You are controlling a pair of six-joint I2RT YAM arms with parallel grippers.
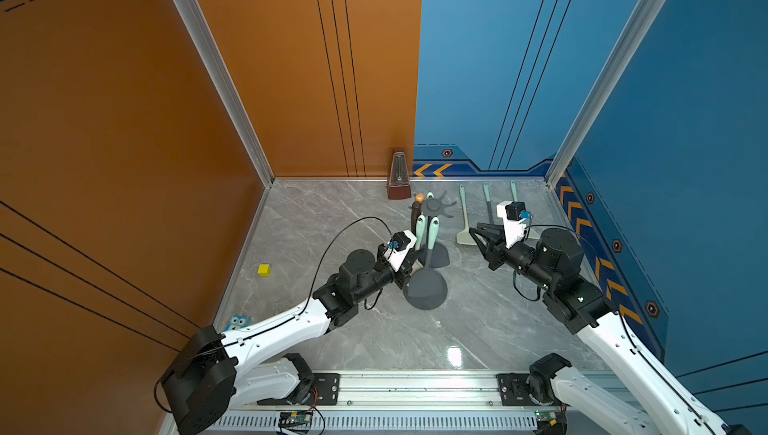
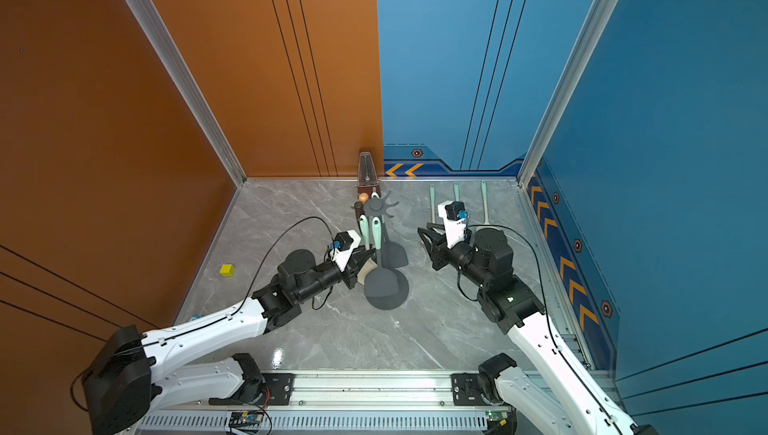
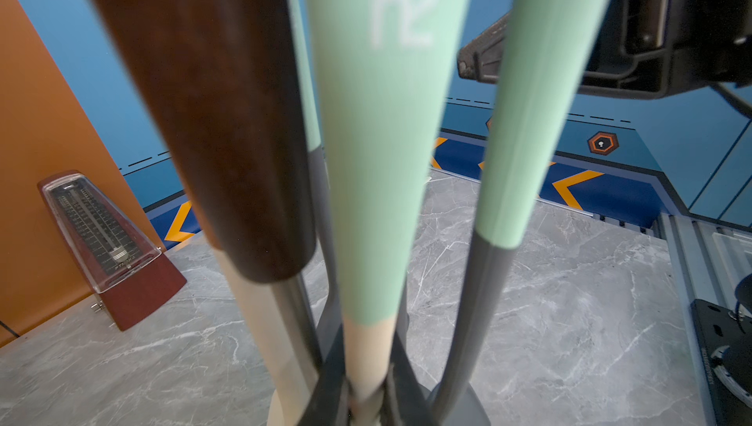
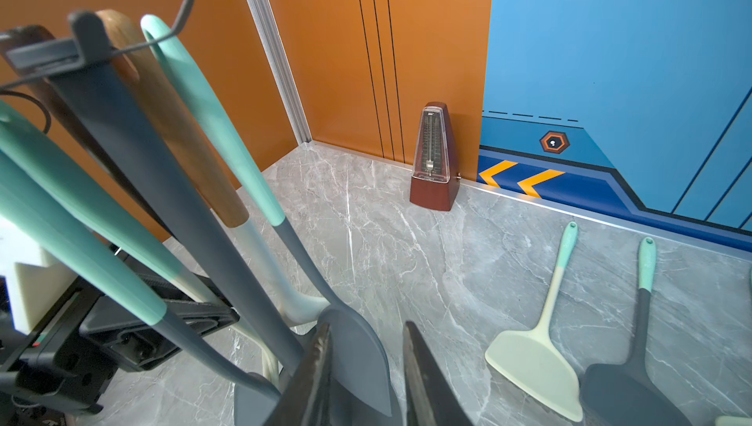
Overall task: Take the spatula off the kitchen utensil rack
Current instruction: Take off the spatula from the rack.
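- Both arms reach in from the near edge: one to the kitchen utensil rack [image 1: 434, 205], mid-table, one standing to its right.
- Left gripper [image 3: 366, 397] is pinched tight on the cream neck of a mint-handled spatula [image 3: 382, 159] at the rack's near-left side; lifting it off is, I think, what remains.
- Right gripper [image 4: 366, 334] has fingers slightly apart, empty.
- Whether the handle loop sits on a prong, I cannot see.

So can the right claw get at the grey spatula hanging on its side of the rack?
Probably yes: the right claw is open and pointed at the grey spatula, with only bare table between. The left claw, shut on the cream spatula, is on the rack's other side.
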